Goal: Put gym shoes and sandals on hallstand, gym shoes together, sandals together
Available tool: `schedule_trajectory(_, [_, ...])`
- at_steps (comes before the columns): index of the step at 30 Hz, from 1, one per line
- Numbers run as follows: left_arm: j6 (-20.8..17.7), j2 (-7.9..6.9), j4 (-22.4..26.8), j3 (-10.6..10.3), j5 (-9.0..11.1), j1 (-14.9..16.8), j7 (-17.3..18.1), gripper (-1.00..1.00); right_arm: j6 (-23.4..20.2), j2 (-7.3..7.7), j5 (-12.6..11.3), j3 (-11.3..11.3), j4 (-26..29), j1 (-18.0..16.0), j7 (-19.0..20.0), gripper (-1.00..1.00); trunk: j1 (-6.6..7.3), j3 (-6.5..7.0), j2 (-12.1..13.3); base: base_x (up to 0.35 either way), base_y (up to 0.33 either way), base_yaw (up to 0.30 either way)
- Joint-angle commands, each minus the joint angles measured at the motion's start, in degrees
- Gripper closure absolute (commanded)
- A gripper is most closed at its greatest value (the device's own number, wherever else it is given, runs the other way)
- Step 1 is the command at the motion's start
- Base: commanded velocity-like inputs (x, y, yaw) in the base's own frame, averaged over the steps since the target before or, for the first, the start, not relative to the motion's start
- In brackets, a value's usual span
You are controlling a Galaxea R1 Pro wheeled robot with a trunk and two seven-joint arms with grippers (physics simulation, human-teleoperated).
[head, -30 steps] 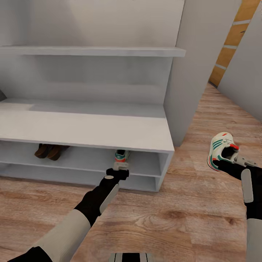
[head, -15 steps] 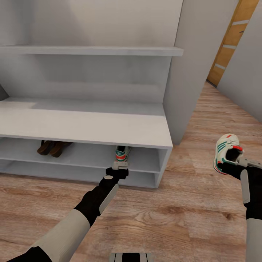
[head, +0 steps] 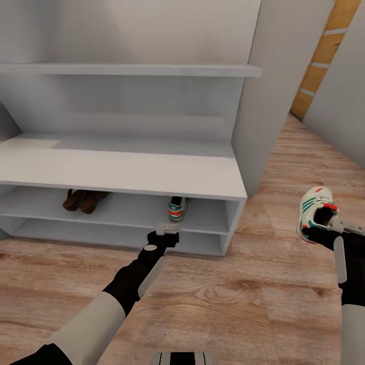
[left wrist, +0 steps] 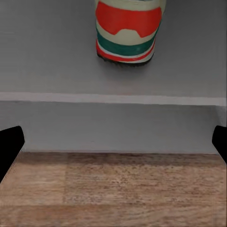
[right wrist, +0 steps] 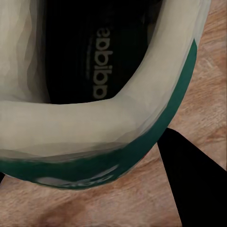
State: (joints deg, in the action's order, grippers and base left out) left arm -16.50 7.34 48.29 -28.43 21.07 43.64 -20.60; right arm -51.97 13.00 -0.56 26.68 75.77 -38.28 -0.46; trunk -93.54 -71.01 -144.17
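Note:
The white hallstand (head: 126, 172) stands ahead on the wood-plank corridor floor (head: 228, 299). Two brown sandals (head: 83, 200) lie side by side in its upper shelf bay, toward the left. One gym shoe (head: 177, 208) sits in the same bay further right, heel outward; the left wrist view shows that heel (left wrist: 126, 31) on the shelf. My left gripper (head: 167, 230) hovers just in front of the shelf edge, open and empty. At the right, my right gripper (head: 324, 224) is shut on the rim of the second gym shoe (head: 313, 209), held above the floor.
A floating wall shelf (head: 126, 70) runs above the bench. A white wall panel (head: 263, 101) stands right of the hallstand. Beyond it is a wooden door (head: 324, 56). Open floor lies between the hallstand and my right arm.
The whole view has shifted, so the hallstand sits further right in the picture. The shelved gym shoe now lies clear of my left gripper. My right gripper still holds its shoe.

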Motion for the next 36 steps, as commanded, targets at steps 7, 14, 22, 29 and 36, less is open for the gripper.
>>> schedule_trajectory(7, [-0.12,-0.04,0.11,-0.23,0.55,0.04,-0.49,-1.00,-0.32,0.01,-0.06,0.04,0.08,-0.04,-0.07,1.00,0.03,-0.05,-0.02,-0.193,0.260,0.000])
schedule_trajectory(14, [-0.18,-0.04,0.14,-0.23,0.55,0.04,-0.49,-1.00,-0.32,0.01,-0.06,0.02,0.08,-0.04,-0.07,1.00,0.03,-0.05,-0.02,-0.135,0.288,0.000])
schedule_trajectory(22, [-0.20,-0.04,0.14,-0.23,0.55,0.04,-0.49,-1.00,-0.31,0.01,-0.06,0.04,0.08,-0.04,-0.07,1.00,0.03,-0.05,-0.02,-0.099,0.300,0.000])
schedule_trajectory(29, [-0.20,-0.04,0.14,-0.23,0.55,0.04,-0.49,-1.00,-0.31,0.01,-0.06,0.04,0.08,-0.04,-0.07,1.00,0.03,-0.05,-0.02,-0.084,0.302,0.000])
schedule_trajectory(36, [-0.22,-0.04,0.14,-0.23,0.55,0.04,-0.57,-1.00,-0.30,0.01,-0.06,0.04,0.08,-0.04,-0.07,1.00,0.03,-0.05,-0.02,-0.095,0.216,0.000])
